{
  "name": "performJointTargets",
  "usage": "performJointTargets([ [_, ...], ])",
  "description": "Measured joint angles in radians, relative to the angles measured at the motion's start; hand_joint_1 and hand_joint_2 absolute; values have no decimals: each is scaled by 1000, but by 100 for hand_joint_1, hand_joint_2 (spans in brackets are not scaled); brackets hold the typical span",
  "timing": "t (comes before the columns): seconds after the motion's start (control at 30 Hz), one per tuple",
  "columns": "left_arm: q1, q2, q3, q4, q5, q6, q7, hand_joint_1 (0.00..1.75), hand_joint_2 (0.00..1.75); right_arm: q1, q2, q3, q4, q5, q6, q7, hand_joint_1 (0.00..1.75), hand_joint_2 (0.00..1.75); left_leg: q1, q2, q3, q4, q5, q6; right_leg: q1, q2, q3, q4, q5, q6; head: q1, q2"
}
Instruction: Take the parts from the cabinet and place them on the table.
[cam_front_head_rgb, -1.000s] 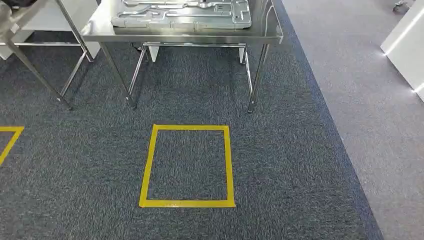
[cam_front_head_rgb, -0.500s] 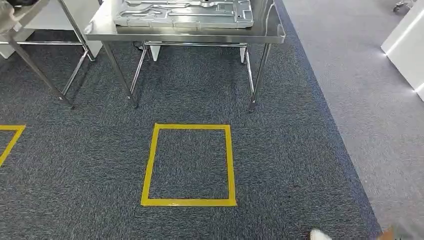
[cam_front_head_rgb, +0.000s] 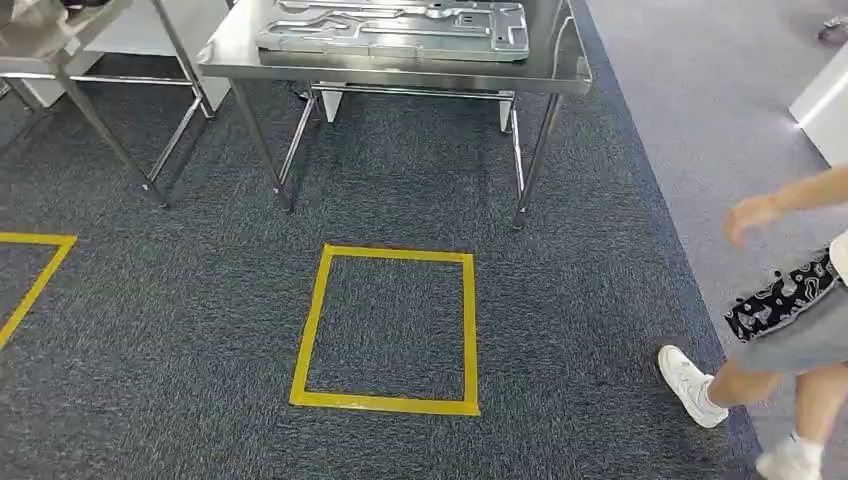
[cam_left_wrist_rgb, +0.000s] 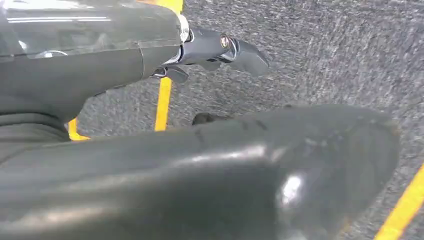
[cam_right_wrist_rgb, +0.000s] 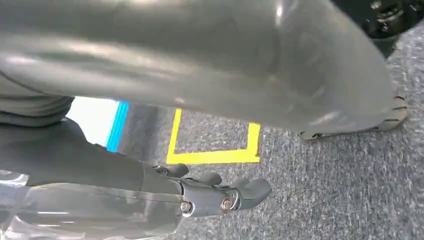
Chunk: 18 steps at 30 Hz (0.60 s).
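1. A flat grey metal part, stamped with raised channels, lies on the top of a stainless steel table at the far side of the head view.
2. The part sits lengthwise along the tabletop and stops short of the table's near edge.
3. Left hand: seen in the left wrist view, hanging above the carpet. Its dark fingers are loosely extended with nothing between them. It holds nothing.
4. Right hand: seen in the right wrist view, likewise hanging above the carpet. Its fingers are loosely extended and bare. It holds nothing.
5. A rectangle of yellow floor tape lies on the dark grey carpet, on the near side of the table and apart from its legs.
6. A second steel table stands to the left of the first, separate from it.
7. Part of another yellow tape outline shows at the left edge of the head view.
8. A person in white shoes stands at the right edge of the head view, on the boundary between the dark carpet and the lighter floor, with one hand held out toward the table.
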Motion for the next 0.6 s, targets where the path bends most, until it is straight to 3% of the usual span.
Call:
performJointTargets([
  [0.07,2,0,0,0,0,-2,0,0,0,-5,0,12,0,12,3,4,0,0,-3,-16,-2,-1,4,11,-3,-13,7,-4,2,12,0,0],
  [0.1,2,0,0,0,0,-2,0,0,0,-6,0,18,0,14,3,7,0,0,1,-24,1,-10,13,22,-5,-12,6,-1,-2,21,0,0],
  [0.13,1,0,0,0,0,-3,0,0,0,-6,-2,23,0,15,3,8,0,0,2,-29,1,-14,19,29,-10,30,-1,21,-23,29,0,0],
  [0.17,-1,0,0,0,0,-3,0,0,0,-5,-2,26,0,16,3,8,0,0,2,-37,-5,-14,23,34,-10,53,-28,78,-68,30,0,0],
  [0.23,-4,0,0,0,-1,-4,-3,0,0,-4,-2,31,0,19,3,8,0,0,-2,-53,-16,-13,29,40,-11,62,-102,241,-151,31,0,0],
  [0.27,-3,0,0,0,-2,-5,-5,0,0,-3,-2,34,0,21,3,8,0,0,-5,-64,-20,-13,31,39,-11,63,-129,301,-168,30,0,0],
  [0.3,-2,0,0,0,-2,-5,-7,0,0,-3,-2,36,0,23,2,8,0,0,-7,-75,-22,-12,33,39,-11,63,-134,312,-160,27,0,0],
  [0.33,-1,0,0,0,-3,-7,-10,0,0,-1,-2,39,0,26,0,8,0,0,-9,-86,-23,-12,35,38,-10,64,-116,277,-130,24,0,0],
  [0.37,0,0,0,0,-6,-8,-11,0,0,0,-2,43,0,29,-1,8,0,0,-10,-99,-22,-11,37,37,-9,69,-76,201,-85,19,0,0],
  [0.4,0,0,0,0,-6,-10,-13,0,0,-1,-2,47,0,30,-2,8,0,0,-10,-111,-21,-11,38,34,-8,85,-26,102,-37,11,0,0],
  [0.43,-1,-1,-1,0,-6,-10,-13,0,0,1,-3,51,0,32,-3,8,0,0,-9,-120,-22,-11,40,33,-5,123,17,16,-6,2,0,0],
  [0.47,-3,-5,-1,0,-6,-10,-13,0,0,0,-7,53,0,33,-5,8,0,0,-15,-127,-26,-6,41,28,-5,148,23,-11,-17,-1,0,0],
  [0.53,-5,-5,-2,0,-6,-10,-13,0,0,-4,-7,58,0,38,-5,8,0,0,-8,-144,-33,-9,46,17,1,125,20,-10,-14,-3,0,0],
  [0.6,-1,-5,-2,0,-7,-8,-10,0,0,-7,-7,63,0,42,-8,10,0,0,-9,-162,-38,-15,52,2,-4,106,26,-25,-5,-16,0,0],
])
